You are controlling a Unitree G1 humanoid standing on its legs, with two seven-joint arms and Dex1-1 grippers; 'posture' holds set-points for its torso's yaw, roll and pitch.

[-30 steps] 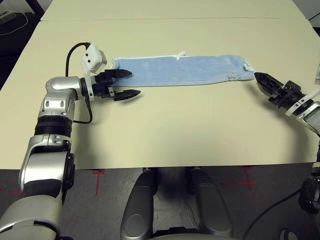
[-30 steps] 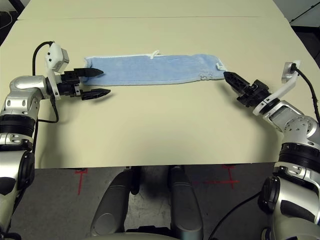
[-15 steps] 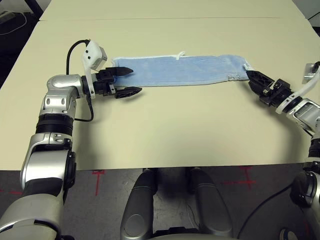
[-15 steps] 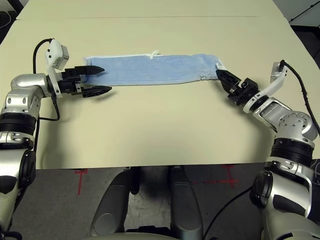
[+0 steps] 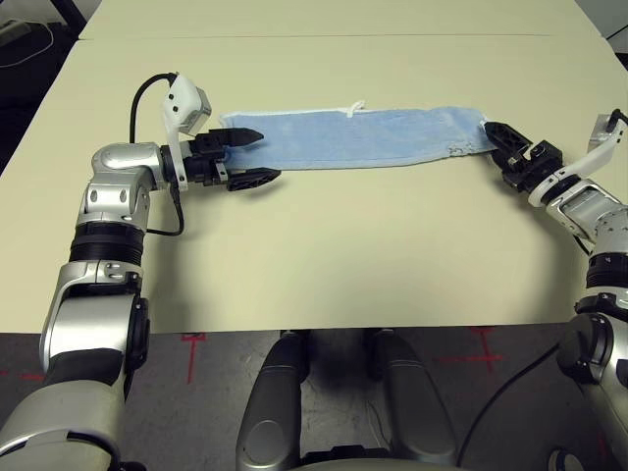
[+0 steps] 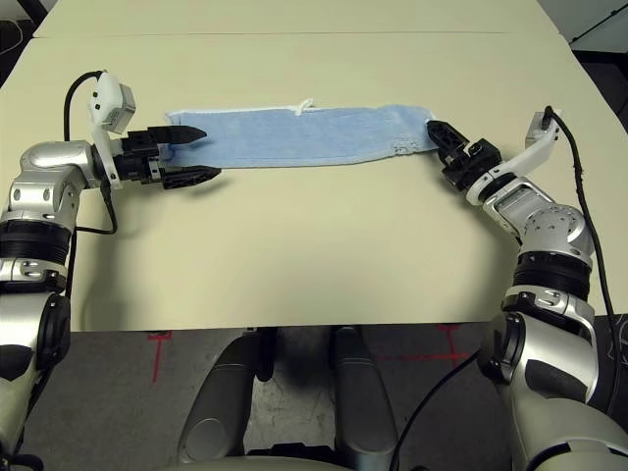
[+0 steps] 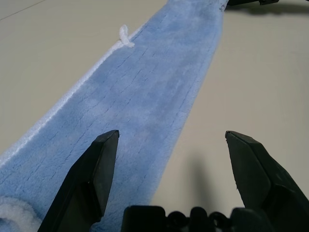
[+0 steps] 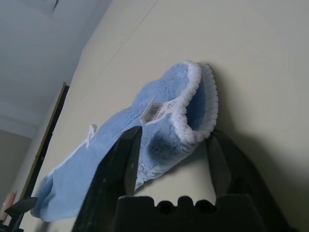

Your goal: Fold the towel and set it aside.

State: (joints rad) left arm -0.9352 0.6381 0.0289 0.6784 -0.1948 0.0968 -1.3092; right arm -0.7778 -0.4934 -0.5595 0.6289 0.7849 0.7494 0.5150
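Observation:
The light blue towel (image 5: 363, 137) lies flat on the table as a long folded strip, its white loop (image 5: 353, 106) on the far edge. My left gripper (image 5: 267, 155) is open at the strip's left end. One finger lies over the cloth and the other over the bare table on the near side. In the left wrist view the towel (image 7: 145, 87) runs away between those fingers. My right gripper (image 5: 491, 132) is at the strip's right end. The right wrist view shows my right gripper (image 8: 174, 133) closing on the bunched corner with the white tag (image 8: 155, 110).
The beige table (image 5: 324, 255) has bare room in front of the towel, up to its near edge (image 5: 324, 326). A seam (image 5: 324, 37) crosses the table behind the towel. Below the near edge is floor with red tape marks (image 5: 193, 341).
My right gripper has moved forward and left onto the towel's right corner, and its fingers are closing on it. The left gripper edged slightly toward the towel and stayed open.

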